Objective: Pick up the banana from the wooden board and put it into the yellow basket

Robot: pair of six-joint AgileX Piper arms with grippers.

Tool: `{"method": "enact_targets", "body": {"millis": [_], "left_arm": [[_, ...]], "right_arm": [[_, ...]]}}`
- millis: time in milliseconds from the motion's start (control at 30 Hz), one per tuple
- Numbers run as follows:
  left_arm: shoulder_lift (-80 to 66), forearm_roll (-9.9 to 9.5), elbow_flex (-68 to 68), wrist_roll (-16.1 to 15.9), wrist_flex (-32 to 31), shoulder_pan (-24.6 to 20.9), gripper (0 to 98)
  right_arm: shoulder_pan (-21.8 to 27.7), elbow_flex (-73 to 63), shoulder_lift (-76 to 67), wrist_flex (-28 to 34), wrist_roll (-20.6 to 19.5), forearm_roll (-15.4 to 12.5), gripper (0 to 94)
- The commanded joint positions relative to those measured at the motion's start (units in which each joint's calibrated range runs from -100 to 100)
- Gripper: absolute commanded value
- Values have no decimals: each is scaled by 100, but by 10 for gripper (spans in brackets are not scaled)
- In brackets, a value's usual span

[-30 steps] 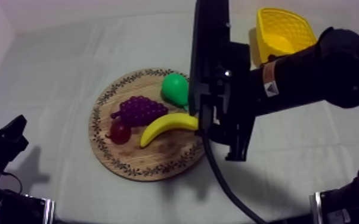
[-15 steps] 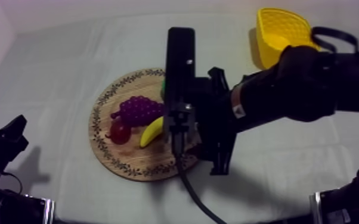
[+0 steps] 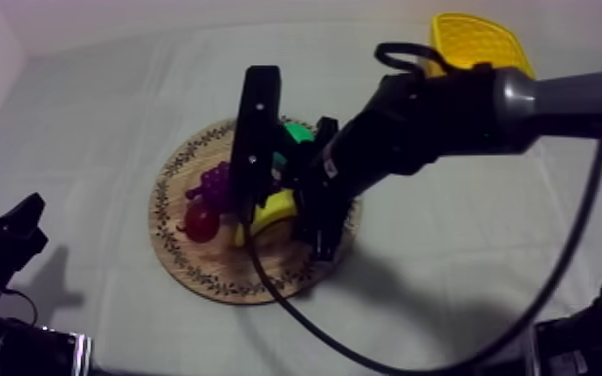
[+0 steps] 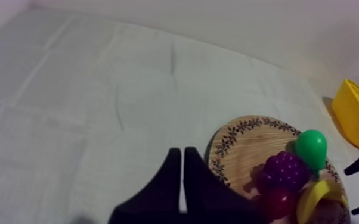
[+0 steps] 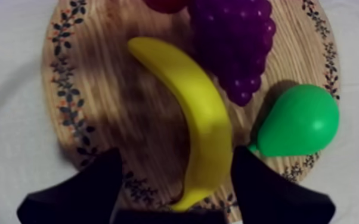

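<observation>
Reach-to-grasp step, by my judgement. Over wooden board (image 5: 92, 89) at middle of table (image 3: 105, 110), right gripper (image 5: 178, 154) hung with fingers wide, straddling banana (image 5: 197, 113), which lay flat on board beside grapes (image 5: 235, 42). Next: lower, pinch banana, lift, carry to yellow basket (image 3: 475, 42) at far right corner. Idle left gripper (image 4: 182, 179) pressed narrow, empty.
</observation>
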Motion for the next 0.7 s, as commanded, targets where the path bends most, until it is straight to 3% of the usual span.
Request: {"method": "enact_targets", "body": {"millis": [0,367,667], "left_arm": [[0,4,-3,-1,1,-2,1],[0,4,-3,2,1,-2,1],[0,4,-3,2,1,-2,1]], "right_arm": [[15,-147,254,28,-6,20,526],[146,-447,907,-147,174,-47,497],[218,-237,999,-501,446,-283,206]]}}
